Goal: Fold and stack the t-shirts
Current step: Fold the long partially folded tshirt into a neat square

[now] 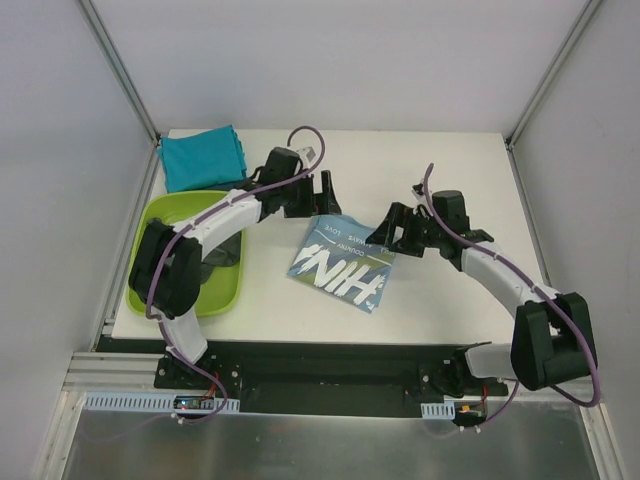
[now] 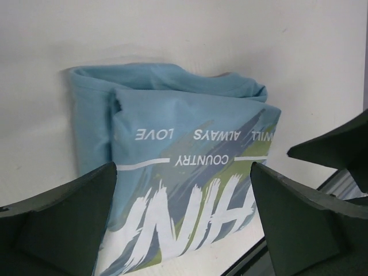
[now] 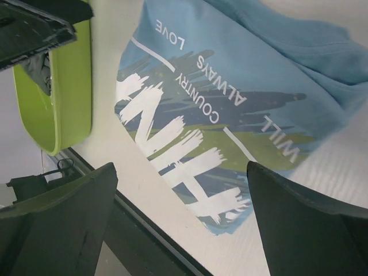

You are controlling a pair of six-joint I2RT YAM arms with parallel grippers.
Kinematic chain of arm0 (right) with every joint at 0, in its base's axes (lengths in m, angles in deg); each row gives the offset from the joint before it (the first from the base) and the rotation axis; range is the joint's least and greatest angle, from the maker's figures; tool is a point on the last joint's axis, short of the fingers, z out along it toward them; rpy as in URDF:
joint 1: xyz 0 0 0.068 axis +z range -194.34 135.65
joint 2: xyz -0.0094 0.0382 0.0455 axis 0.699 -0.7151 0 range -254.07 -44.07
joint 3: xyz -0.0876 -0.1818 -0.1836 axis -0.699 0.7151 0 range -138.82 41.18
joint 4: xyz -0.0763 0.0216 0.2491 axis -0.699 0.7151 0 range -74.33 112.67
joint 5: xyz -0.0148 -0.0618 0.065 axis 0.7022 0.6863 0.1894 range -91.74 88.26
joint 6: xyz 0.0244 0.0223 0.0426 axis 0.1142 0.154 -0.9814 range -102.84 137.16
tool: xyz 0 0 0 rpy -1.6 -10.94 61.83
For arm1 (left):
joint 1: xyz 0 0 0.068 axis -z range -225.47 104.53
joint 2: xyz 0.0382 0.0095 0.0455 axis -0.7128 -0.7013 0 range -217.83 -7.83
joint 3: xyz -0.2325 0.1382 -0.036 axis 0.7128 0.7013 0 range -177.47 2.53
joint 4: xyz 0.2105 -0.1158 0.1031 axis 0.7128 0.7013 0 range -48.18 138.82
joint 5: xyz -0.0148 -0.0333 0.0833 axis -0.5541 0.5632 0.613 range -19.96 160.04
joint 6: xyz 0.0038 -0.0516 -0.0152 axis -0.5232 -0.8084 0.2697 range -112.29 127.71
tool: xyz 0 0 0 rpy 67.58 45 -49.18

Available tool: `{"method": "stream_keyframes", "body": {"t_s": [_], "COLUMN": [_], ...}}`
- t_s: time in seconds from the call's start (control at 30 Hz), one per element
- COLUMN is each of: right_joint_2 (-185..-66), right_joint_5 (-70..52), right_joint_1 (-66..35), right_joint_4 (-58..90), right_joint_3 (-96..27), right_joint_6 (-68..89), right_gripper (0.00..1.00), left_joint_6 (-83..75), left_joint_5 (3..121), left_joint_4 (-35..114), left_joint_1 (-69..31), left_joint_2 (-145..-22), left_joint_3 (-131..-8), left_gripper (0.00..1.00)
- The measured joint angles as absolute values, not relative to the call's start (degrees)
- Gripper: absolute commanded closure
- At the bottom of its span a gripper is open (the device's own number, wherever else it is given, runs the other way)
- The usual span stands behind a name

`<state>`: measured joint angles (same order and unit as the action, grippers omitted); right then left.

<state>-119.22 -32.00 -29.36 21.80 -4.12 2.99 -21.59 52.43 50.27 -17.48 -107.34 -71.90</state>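
The left gripper is spread wide and holds nothing, at the far edge of the folded light blue t-shirt. The right gripper, equally wide and empty, is at that shirt's right corner. A lime-green tub sits left of the shirt, with a folded teal t-shirt beyond it.

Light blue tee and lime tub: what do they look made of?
Light blue tee: soft matte knit, probably cotton; it creases and bunches at the folds, print sits flat. Lime tub: rigid plastic, smooth slight sheen, moulded rounded rim.
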Motion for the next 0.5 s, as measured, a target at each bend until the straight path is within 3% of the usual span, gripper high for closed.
{"method": "stream_keyframes", "body": {"t_s": [0.33, 0.5], "right_joint_2": [-136.6, -142.1], "right_joint_5": [-32.0, -33.2], "right_joint_1": [-29.7, -31.8], "right_joint_4": [18.7, 18.0], "right_joint_3": [-8.7, -11.9], "right_joint_6": [2.7, 2.6], "right_gripper": [0.04, 0.04], "left_joint_6": [-21.8, -22.0], "left_joint_5": [46.5, 47.1], "left_joint_4": [48.5, 47.5], "left_joint_1": [-16.7, -17.0], "left_joint_2": [-123.5, -124.9], "left_joint_3": [-78.5, -77.7], "left_gripper": [0.01, 0.01]}}
